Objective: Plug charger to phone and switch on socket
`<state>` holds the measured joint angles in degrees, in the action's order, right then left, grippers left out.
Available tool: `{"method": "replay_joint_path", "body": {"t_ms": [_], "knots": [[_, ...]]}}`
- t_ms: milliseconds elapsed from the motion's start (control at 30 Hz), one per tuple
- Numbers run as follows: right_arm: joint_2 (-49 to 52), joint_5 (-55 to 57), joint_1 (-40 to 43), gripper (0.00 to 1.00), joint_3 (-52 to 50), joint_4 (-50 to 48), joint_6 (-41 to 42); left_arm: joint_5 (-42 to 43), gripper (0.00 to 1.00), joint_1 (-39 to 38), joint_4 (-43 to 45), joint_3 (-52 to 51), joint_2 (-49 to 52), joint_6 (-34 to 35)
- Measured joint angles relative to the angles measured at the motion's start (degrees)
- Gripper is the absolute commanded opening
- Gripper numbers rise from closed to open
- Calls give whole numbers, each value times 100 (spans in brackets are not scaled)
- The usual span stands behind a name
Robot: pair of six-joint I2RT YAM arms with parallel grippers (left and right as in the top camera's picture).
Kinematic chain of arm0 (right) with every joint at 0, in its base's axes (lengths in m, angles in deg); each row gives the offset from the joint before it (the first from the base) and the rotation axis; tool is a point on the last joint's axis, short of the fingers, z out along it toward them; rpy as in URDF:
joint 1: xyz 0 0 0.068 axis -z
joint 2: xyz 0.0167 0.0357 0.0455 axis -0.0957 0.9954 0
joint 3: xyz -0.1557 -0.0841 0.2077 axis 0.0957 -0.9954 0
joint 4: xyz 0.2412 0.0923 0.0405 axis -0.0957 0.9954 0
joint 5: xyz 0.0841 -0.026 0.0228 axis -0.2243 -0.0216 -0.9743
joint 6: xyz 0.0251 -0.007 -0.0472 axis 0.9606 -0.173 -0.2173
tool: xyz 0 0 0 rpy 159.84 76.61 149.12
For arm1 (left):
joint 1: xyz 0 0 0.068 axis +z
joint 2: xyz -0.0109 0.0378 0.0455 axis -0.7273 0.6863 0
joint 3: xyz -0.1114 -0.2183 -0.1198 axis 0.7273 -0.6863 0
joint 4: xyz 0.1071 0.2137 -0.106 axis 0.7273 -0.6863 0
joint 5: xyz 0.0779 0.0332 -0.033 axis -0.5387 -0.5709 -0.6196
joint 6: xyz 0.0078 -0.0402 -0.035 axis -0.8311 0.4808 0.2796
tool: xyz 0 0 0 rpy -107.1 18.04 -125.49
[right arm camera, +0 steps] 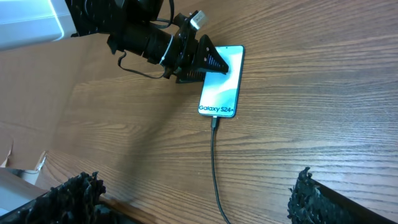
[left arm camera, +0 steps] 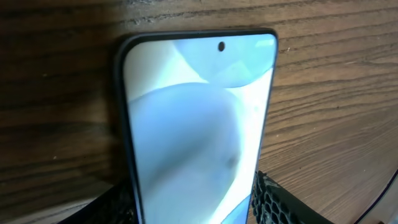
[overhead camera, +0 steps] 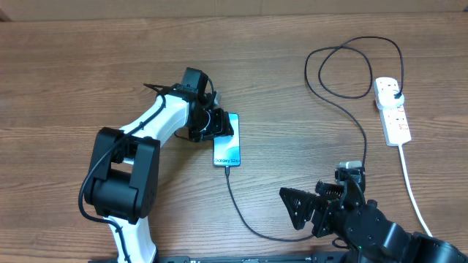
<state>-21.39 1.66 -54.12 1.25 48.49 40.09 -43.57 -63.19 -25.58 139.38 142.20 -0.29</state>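
Reaching in from the left with its wrist bent down, the left arm held its claw astride the top end of the phone, which lay screen up mid-table; whether the fingers pressed its edges could not be told. The cable sat in the phone's lower end, and the power strip lay far right. The right arm was raised at the near edge, its claw spread wide and empty.

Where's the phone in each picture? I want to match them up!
Overhead: the phone lies in the middle, just right of the white arm.
Left wrist: the phone fills the middle, screen up.
Right wrist: the phone is upper middle, with the cable leading down from it.
Shared landmark: the left hand, right at the phone.
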Motion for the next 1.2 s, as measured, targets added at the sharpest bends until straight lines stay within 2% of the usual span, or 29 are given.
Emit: {"method": "replay_joint_path", "body": {"t_ms": [267, 333, 400, 600, 633, 667, 733, 767, 800, 933, 1200], "knots": [[0, -2, 0, 100, 0, 0, -2, -96, 63, 0, -9, 9, -9, 0], [0, 0, 0, 100, 0, 2, -2, -98, 73, 0, -9, 11, -11, 0], [0, -2, 0, 100, 0, 4, 0, -116, 100, 0, -7, 31, -33, -17], [0, 0, 0, 100, 0, 83, -11, -227, 100, 7, -90, 90, -92, -157], [0, 7, 0, 86, 0, 144, -13, -247, 100, 7, -122, 98, -92, -177], [0, 31, 0, 67, 0, 205, -55, -264, 100, 7, -166, 105, -92, -195], [0, 149, 0, 34, 0, 310, -46, -302, 100, 7, -245, 118, -92, -201], [0, 203, 0, 24, 0, 358, -35, -317, 100, 7, -275, 122, -92, -203], [0, 313, 0, 18, 0, 455, -33, -334, 100, 7, -315, 125, -92, -216], [0, 654, 0, 4, 0, 713, 17, -306, 100, 11, -431, 122, -111, -391], [2, 964, 17, 4, 0, 1158, 527, 61, 100, 39, -748, -138, -435, -798]]}}
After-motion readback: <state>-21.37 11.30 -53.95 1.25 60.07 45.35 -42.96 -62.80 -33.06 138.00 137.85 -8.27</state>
